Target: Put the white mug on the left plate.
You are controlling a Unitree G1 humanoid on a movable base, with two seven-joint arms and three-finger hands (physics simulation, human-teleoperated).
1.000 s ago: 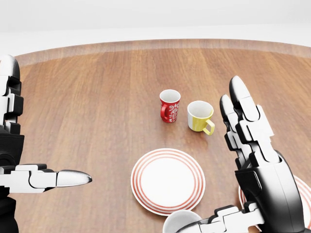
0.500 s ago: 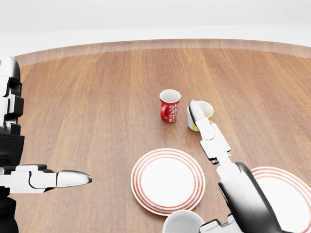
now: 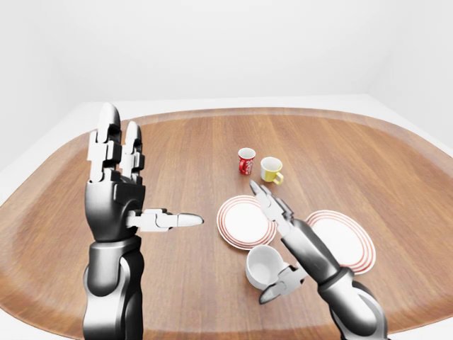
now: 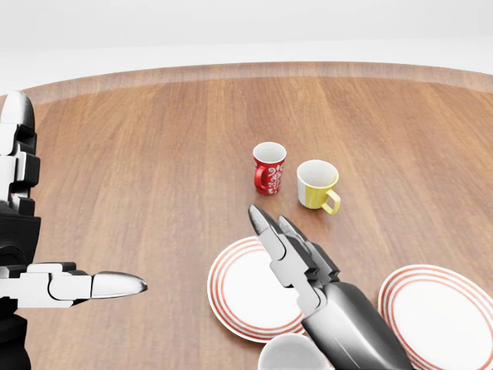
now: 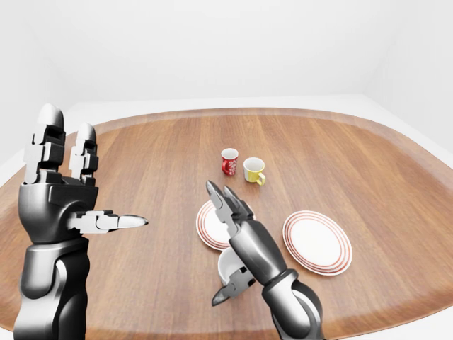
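Round wooden table (image 3: 177, 156), white room. White mug (image 3: 263, 265) upright just below left plate (image 3: 244, 220), not on it. Right hand (image 3: 279, 241) released, fingers spread; since half second ago it dropped lower, fingertips over left plate's edge, uncovering yellow mug (image 4: 316, 185). Left hand (image 3: 117, 185) open, raised, unchanged. Red mug (image 4: 269, 167), right plate (image 4: 439, 307) unmoved.

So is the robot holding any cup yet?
No. Both hands are open: the right hand stands around the white mug without closing on it, and the left hand is raised, empty.
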